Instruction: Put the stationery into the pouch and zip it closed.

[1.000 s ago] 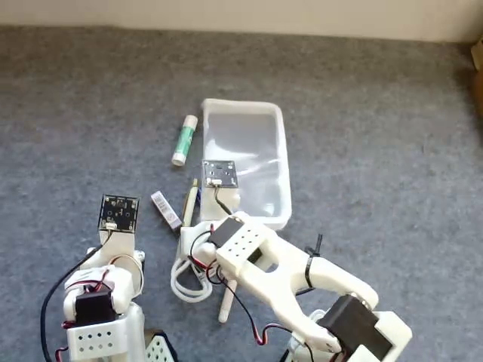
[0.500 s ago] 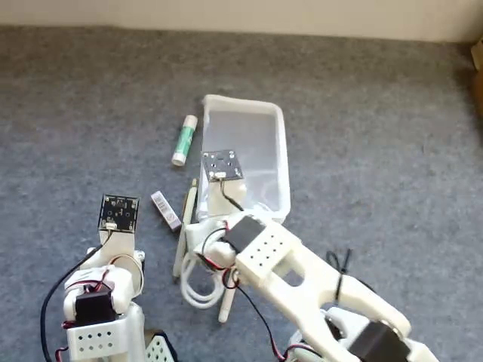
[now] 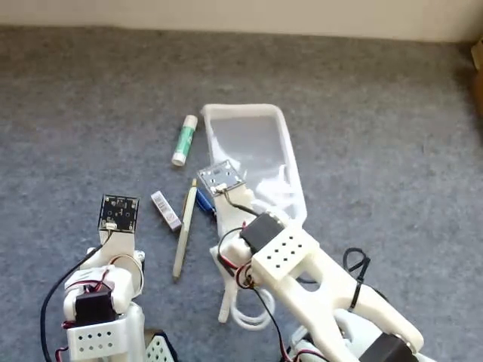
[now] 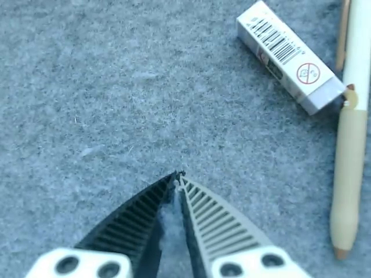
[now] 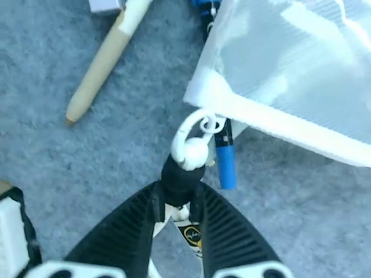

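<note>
**A:** Status of the load?

**B:** Nothing is confirmed inside. The glue stick [image 3: 183, 139] lies on the mat [image 3: 377, 113] beside the pouch [image 3: 253, 143]. The box [image 3: 166, 210] and the pen [image 3: 183, 234] lie together nearer the arms, apart from the pouch. A blue pen [image 3: 204, 200] is partly covered by the pouch's near corner; I cannot tell whether it is in or under.

**A:** Claws?

**B:** The right claw [image 5: 177, 194] is clamped on the pull [image 5: 191, 152] at that corner. The left claw [image 4: 177, 176] has its tips together on nothing and hangs over bare mat near the box.

**A:** Remaining work?

**B:** In my judgement, nearly all of it: load each item, then run the zip.

**A:** Difference from one second ago?

**B:** The right arm has drawn back toward its base and to the right in the high view. The pouch's near end swung with it, so the pouch now lies slanted. The pen, partly hidden under the arm before, is now fully exposed. The left arm, glue stick and box are unchanged.
</note>
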You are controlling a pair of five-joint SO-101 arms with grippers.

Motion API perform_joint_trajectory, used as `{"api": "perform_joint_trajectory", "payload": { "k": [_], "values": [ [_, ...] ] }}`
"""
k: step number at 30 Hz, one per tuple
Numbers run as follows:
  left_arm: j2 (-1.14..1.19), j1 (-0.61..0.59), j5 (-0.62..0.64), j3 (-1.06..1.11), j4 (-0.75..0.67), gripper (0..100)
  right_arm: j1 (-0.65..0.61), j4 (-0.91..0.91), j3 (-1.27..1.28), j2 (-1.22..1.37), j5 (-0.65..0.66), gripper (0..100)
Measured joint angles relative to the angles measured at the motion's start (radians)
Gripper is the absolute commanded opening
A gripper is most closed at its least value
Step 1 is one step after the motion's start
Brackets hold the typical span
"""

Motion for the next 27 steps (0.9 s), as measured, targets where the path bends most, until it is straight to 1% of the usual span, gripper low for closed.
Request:
{"api": "perform_joint_trajectory", "payload": {
  "k": [4,6,11,14,16,21,24,27],
  "values": [
    [0.000,0.000,0.000,0.000,0.000,1,0.075,0.066,-0.005,0.000,0.118,22.8],
    [0.000,0.000,0.000,0.000,0.000,1,0.121,0.118,-0.032,0.000,0.137,27.8],
    [0.000,0.000,0.000,0.000,0.000,1,0.245,0.316,-0.161,-0.011,0.158,28.2],
    [0.000,0.000,0.000,0.000,0.000,1,0.295,0.402,-0.247,-0.018,0.227,28.2],
    [0.000,0.000,0.000,0.000,0.000,1,0.311,0.419,-0.284,-0.018,0.259,28.2],
    [0.000,0.000,0.000,0.000,0.000,1,0.316,0.414,-0.285,-0.018,0.262,28.2],
    [0.000,0.000,0.000,0.000,0.000,1,0.305,0.324,-0.219,-0.018,0.233,28.2],
    [0.000,0.000,0.000,0.000,0.000,1,0.261,0.212,-0.133,-0.018,0.207,28.2]
  ]
}}
